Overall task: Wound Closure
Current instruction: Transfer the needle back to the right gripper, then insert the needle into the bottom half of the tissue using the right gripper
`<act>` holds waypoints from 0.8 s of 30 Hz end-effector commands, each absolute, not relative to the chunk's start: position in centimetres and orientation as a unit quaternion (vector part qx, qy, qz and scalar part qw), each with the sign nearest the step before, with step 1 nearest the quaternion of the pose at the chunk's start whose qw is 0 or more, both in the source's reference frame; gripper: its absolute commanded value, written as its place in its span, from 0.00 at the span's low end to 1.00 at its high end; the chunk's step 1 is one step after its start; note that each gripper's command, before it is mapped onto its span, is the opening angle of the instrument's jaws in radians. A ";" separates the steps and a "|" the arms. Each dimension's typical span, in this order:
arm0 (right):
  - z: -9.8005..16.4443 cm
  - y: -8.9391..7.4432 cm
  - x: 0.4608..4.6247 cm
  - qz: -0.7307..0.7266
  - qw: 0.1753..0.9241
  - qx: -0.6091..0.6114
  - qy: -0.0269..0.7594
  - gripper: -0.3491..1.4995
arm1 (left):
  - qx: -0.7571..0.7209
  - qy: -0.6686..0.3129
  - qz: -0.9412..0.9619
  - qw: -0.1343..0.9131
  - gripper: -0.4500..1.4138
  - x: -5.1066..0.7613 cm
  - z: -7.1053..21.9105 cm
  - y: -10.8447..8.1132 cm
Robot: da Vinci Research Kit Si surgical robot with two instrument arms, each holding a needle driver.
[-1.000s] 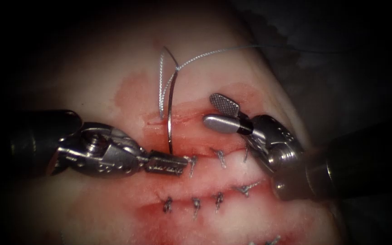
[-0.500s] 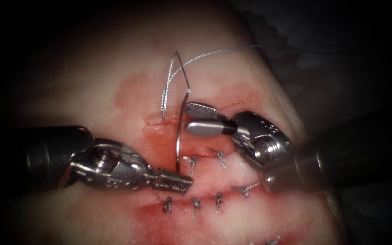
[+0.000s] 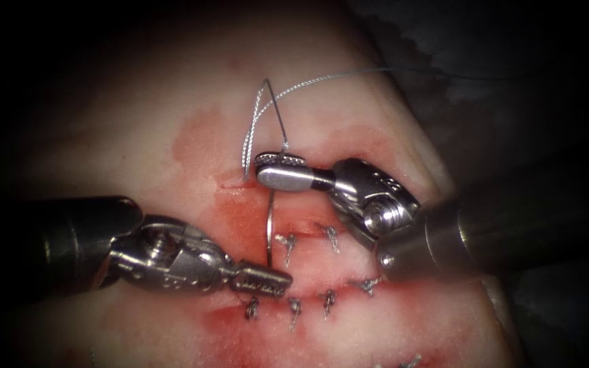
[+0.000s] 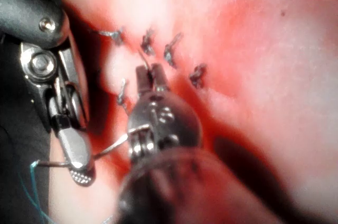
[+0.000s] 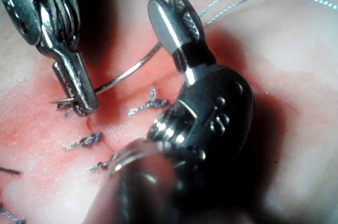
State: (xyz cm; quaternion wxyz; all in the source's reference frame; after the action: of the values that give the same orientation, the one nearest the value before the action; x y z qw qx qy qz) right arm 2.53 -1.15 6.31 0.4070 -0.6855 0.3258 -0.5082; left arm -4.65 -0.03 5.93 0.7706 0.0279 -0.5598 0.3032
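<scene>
Needle (image 3: pixel 269 225) clear of the tissue (image 3: pixel 172 136) — left tool (image 3: pixel 262 280) gripping its tip end; right tool (image 3: pixel 277 169) clamped near its thread (image 3: pixel 308 82) end

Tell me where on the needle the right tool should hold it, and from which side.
Hedged: near the thread end, where the right tool has shut on the needle, coming from the right, across the curve. The left tool holds the tip end, and the needle stands clear of the tissue.

The endoscope looks down from above and in front at the tissue (image 3: pixel 138 136); both wrist cameras sit very close, sharing the needle (image 3: pixel 269 232) and stitches (image 3: pixel 291 310).
</scene>
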 end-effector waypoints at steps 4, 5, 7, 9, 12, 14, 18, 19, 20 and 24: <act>6.4 -1.1 2.63 -0.504 0.399 -0.688 0.338 0.00 | 0.034 -0.559 0.289 0.777 0.21 -4.72 6.0 0.0; 6.4 -1.1 2.63 -0.503 0.398 -0.687 0.341 0.00 | 0.036 -0.558 0.283 0.779 0.27 -4.72 6.0 0.0; 6.4 -1.1 2.62 -0.502 0.403 -0.687 0.337 0.00 | 0.068 -0.554 0.232 0.796 0.38 -4.71 5.9 0.1; 6.4 -1.1 2.61 -0.506 0.399 -0.691 0.326 0.00 | 0.096 -0.555 0.156 0.811 0.62 -4.69 5.9 0.2; 6.5 -1.0 2.56 -0.531 0.365 -0.720 0.257 0.00 | 0.144 -0.585 0.031 0.798 0.78 -4.48 5.5 0.6; 6.5 -0.9 2.53 -0.533 0.351 -0.737 0.224 0.00 | 0.157 -0.589 -0.007 0.792 0.74 -4.32 5.3 0.7; 6.5 -0.6 2.51 -0.554 0.311 -0.750 0.185 0.00 | 0.185 -0.574 -0.094 0.792 0.57 -4.00 5.2 1.0; 6.5 -0.6 2.52 -0.570 0.301 -0.744 0.177 0.00 | 0.199 -0.564 -0.133 0.790 0.45 -3.93 5.2 1.1; 6.6 -0.6 2.54 -0.586 0.289 -0.738 0.166 0.00 | 0.213 -0.550 -0.190 0.785 0.36 -3.84 5.2 1.1; 6.7 -0.5 2.61 -0.652 0.182 -0.736 -0.002 0.00 | 0.245 -0.452 -0.375 0.771 0.00 -3.63 5.5 1.1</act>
State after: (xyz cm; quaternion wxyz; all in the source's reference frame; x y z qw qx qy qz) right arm 2.52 -0.66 6.57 0.1691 -0.7444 -0.0274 -0.6453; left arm -3.54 1.04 5.60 0.7806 0.2382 -0.4358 -0.3794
